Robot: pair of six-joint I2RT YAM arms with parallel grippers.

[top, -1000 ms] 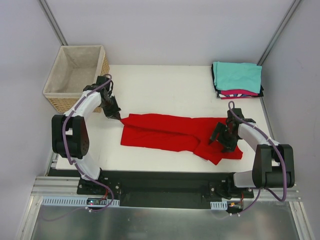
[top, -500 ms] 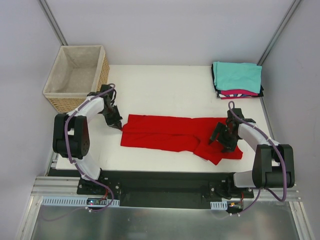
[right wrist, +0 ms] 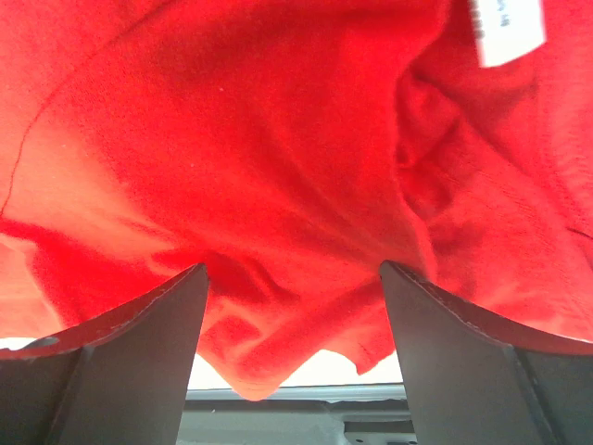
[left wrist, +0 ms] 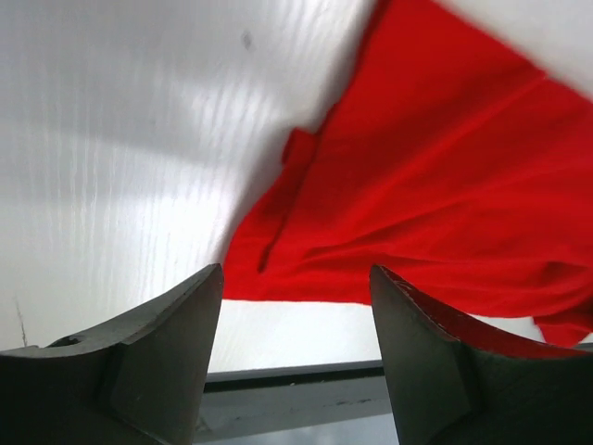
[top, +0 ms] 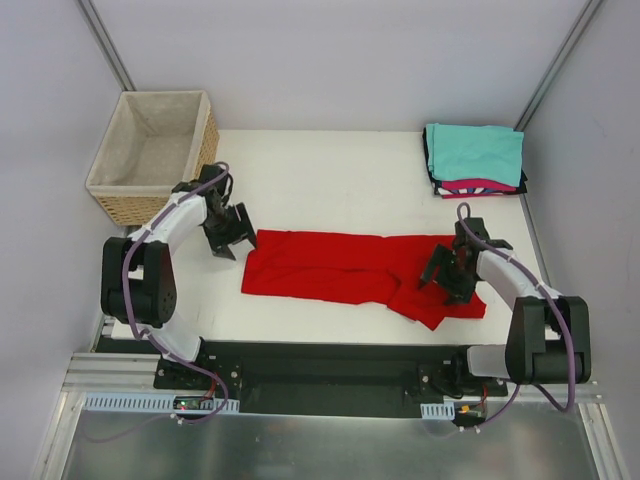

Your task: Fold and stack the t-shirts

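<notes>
Red cloth lies stretched across the near half of the table [top: 330, 175]: the red t-shirt [top: 340, 268], drawn into a long band running left to right. Its left end is fairly flat, with a small fold at the corner. Its right end is bunched and juts in a crumpled point toward the near edge.

My left gripper [top: 232, 236] sits low just beside the shirt's far-left corner, over bare white tabletop. Its fingers stand apart with nothing between them, and from my left wrist I see the shirt's edge a little ahead of the tips, not touching them.

My right gripper [top: 447, 278] hangs over the bunched right end. Its fingers are spread wide too. From my right wrist the red folds fill only the upper part of the gap between them, and a white label [right wrist: 505, 32] shows at the upper right. The cloth lies beneath the fingers, with none of it pinched.

Well apart from all this, at the far right corner of the table, the folded ones are stacked: the teal shirt [top: 475, 152] on top, the magenta-pink shirt [top: 470, 186] peeking out under its near edge, and the black shirt [top: 430, 165] showing at the left side.

Off the far left corner stands the wicker basket [top: 112, 195] with its beige lining.
</notes>
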